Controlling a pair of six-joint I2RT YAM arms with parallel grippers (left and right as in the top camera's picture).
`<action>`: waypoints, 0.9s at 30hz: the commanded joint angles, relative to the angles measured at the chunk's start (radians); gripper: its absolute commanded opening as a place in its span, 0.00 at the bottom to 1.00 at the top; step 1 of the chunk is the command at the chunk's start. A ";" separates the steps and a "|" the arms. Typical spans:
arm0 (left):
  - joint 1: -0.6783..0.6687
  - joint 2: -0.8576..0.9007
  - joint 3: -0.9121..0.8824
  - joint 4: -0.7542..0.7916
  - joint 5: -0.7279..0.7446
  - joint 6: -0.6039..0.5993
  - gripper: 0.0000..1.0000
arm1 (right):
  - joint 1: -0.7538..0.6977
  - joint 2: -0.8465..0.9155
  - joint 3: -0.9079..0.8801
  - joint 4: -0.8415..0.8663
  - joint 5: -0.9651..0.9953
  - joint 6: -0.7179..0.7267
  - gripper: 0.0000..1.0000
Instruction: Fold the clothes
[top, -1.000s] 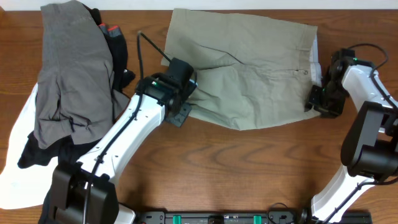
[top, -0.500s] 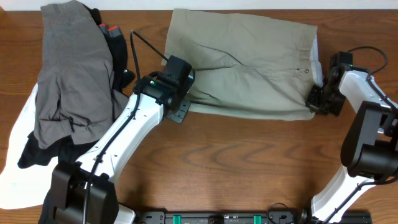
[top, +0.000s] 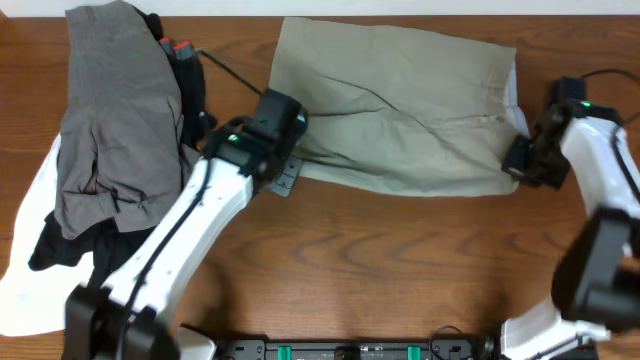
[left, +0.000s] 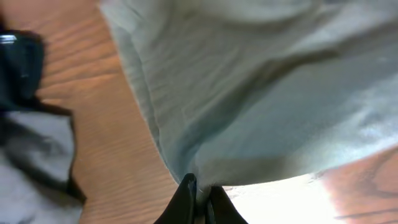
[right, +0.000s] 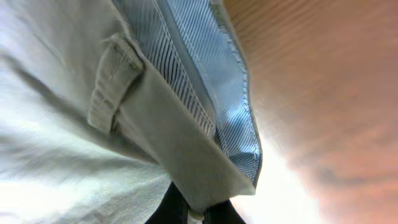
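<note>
The khaki shorts (top: 400, 110) lie spread on the tabletop (top: 380, 270), toward 12 to 1 o'clock. The left claw (left: 198, 198) is closed on the leg hem (left: 249, 180) at the 9 o'clock end of the shorts, and the right claw (right: 191, 210) pinches the waistband (right: 205, 106) at the 3 o'clock end. The cloth looks light, soft and limp, so I expect it will sag and wrinkle between the two holds. The thick waistband and the stitched hem seem the safest places to hold, because thin fabric can slip out. A grey garment (top: 115, 110) lies in the pile at 9 o'clock

Left hand (left: 199, 193), right hand (right: 188, 208): both clamped.
</note>
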 joint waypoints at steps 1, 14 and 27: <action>0.023 -0.098 0.011 -0.012 -0.044 -0.036 0.06 | -0.015 -0.147 0.008 -0.048 0.000 0.022 0.01; 0.024 -0.294 0.011 -0.107 -0.051 -0.035 0.06 | -0.015 -0.331 0.008 -0.318 0.005 0.006 0.01; 0.024 -0.320 0.011 0.126 -0.051 -0.038 0.06 | -0.015 -0.431 0.008 -0.237 -0.034 0.041 0.01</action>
